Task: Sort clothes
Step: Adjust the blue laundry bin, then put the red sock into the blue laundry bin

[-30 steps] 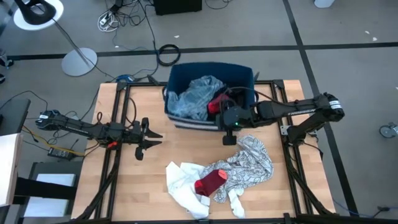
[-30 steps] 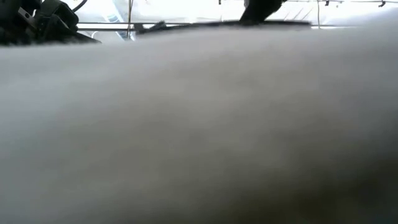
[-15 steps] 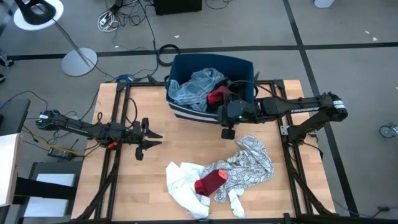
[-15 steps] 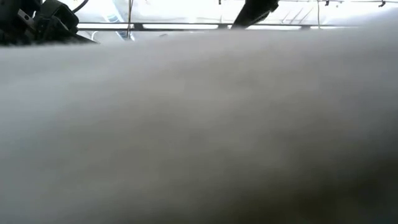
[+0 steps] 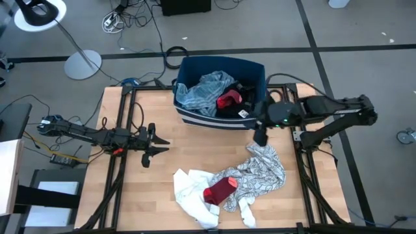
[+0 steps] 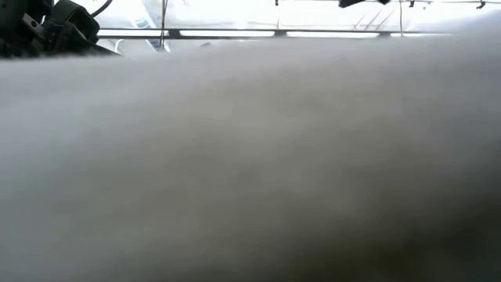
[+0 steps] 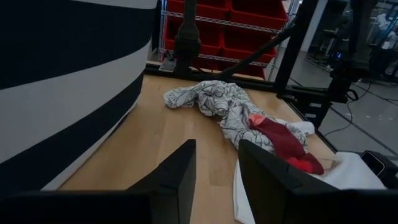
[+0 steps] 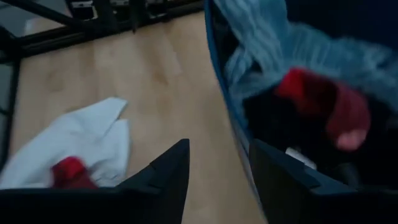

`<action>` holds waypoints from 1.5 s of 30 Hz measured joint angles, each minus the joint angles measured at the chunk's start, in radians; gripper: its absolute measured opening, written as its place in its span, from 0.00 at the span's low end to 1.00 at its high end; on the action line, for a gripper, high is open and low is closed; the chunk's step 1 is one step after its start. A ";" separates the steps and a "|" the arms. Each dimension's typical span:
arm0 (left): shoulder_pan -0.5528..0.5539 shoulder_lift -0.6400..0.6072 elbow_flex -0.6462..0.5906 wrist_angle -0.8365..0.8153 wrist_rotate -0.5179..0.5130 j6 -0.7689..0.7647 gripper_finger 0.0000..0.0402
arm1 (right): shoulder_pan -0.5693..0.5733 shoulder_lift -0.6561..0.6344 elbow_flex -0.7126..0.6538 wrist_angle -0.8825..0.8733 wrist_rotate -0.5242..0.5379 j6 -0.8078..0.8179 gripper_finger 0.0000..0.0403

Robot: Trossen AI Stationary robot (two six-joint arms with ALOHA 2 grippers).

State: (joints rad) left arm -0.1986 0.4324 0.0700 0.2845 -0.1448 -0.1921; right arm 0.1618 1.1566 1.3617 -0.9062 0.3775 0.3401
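You are working at a wooden desk point(image 5: 130, 188) whose far edge is carrying a dark blue bin point(image 5: 195, 118) with white stripes. Inside it, a blue striped garment point(image 5: 201, 91) is lying toward the left wall, and a dark red piece point(image 5: 229, 99) is resting on black fabric point(image 5: 227, 112) toward the right wall.

A second group is lying near the desk's near edge, right of centre: a black-and-white patterned garment point(image 5: 263, 166), a white garment point(image 5: 192, 192) spreading toward the near edge, and a dark red garment point(image 5: 220, 190) sitting on top where the two overlap.

The right gripper point(image 5: 260, 136) is hanging just outside the bin's right front corner, above the far end of the patterned garment. In the right wrist view its fingers are standing apart with bare wood between them, holding nothing. The left gripper point(image 5: 155, 148) is waiting near the desk's left edge, jaws parted and empty.

Watch these risks:
- The three near-edge garments are overlapping, so a grasp on one is likely dragging its neighbours along.
- The white garment is lying close to the near edge, so a sideways pull could be sending it off the desk.
- The right arm is passing close to the bin wall and could be nudging it.
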 joint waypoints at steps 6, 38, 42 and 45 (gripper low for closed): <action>0.000 0.000 0.000 0.000 0.000 0.000 0.31 | 0.155 -0.033 -0.059 -0.063 0.017 0.168 0.38; 0.000 0.000 -0.003 0.010 -0.001 -0.003 0.31 | 0.333 0.482 -0.426 0.686 -0.147 0.181 0.31; 0.000 0.000 -0.003 0.010 -0.001 -0.003 0.31 | 0.324 0.516 -0.425 0.712 -0.160 0.192 0.27; 0.000 0.000 -0.003 0.010 -0.001 -0.003 0.31 | 0.319 0.520 -0.426 0.717 -0.172 0.230 0.14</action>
State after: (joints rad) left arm -0.1986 0.4324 0.0666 0.2943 -0.1459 -0.1951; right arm 0.4805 1.6763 0.9360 -0.1893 0.2052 0.5697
